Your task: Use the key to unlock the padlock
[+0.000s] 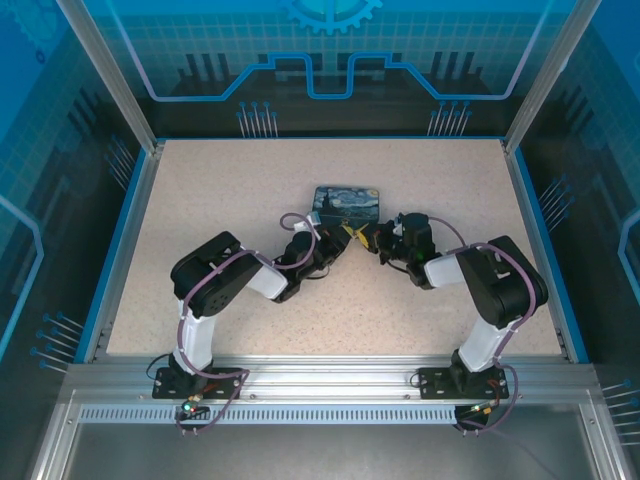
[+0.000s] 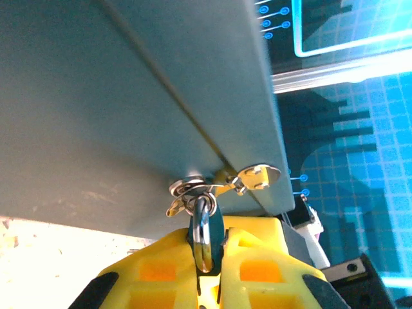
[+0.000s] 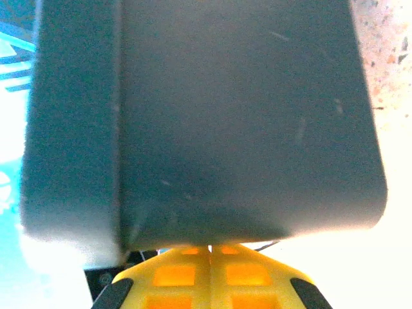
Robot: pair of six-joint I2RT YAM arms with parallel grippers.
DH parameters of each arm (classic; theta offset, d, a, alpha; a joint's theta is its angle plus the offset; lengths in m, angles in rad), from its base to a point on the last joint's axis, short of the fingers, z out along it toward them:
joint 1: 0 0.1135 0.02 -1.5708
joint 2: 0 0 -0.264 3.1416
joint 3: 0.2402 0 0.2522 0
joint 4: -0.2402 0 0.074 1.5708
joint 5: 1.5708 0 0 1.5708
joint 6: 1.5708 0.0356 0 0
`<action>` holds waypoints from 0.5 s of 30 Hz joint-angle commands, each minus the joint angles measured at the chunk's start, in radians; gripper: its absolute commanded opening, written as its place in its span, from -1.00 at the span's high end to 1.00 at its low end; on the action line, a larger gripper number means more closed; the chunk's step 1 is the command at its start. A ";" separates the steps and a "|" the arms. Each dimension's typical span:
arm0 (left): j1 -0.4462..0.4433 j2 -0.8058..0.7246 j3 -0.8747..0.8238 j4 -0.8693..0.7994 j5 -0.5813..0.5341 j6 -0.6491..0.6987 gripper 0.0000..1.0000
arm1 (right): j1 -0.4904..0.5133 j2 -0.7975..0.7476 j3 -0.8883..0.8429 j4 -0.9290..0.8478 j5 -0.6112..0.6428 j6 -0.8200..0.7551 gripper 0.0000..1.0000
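1. Padlock (image 2: pixel 202 225) hangs at the latch on the near wall of the Starry Night printed box (image 1: pixel 345 203), which lies near the middle of the speckled table (image 1: pixel 220 200).
2. In the left wrist view the padlock is seen edge-on as a narrow silvery strip. Its long axis runs in line with the fingers, straight up the picture.
3. Its shackle end points up at the grey box wall and meets the round latch plate (image 2: pixel 185 188). Its body end points back down into the pincer.
4. The left gripper (image 2: pixel 209 237) is clamped on the padlock, with a yellow finger pressing on it from each side.
5. The latch's other plate is a flat, winged grey piece lying against the box wall just right of the latch plate.
6. Its long axis slants from lower left to upper right. The broad end points toward the box's corner and the narrow end toward the latch, where it appears to touch the other metal parts.
7. The right gripper (image 3: pixel 210 252) is closed on nothing, its yellow fingers meeting along a thin seam.
8. Its tips sit just beside the lower edge of the box's dark wall, and whether they touch it cannot be told.
9. From above, both grippers sit at the box's near side, close to each other, with the arms angled inward. The padlock and key are too small to make out there.
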 commanded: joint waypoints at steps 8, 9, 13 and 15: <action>0.008 0.040 -0.010 0.115 0.337 0.397 1.00 | -0.040 -0.002 0.076 -0.028 -0.176 0.229 1.00; 0.015 0.045 -0.010 0.111 0.351 0.418 1.00 | -0.045 0.007 0.077 -0.023 -0.183 0.242 1.00; 0.051 0.068 -0.027 0.109 0.388 0.449 1.00 | -0.059 0.039 0.097 -0.026 -0.225 0.249 1.00; 0.067 0.078 -0.038 0.115 0.395 0.429 1.00 | -0.053 0.036 0.114 -0.083 -0.236 0.204 1.00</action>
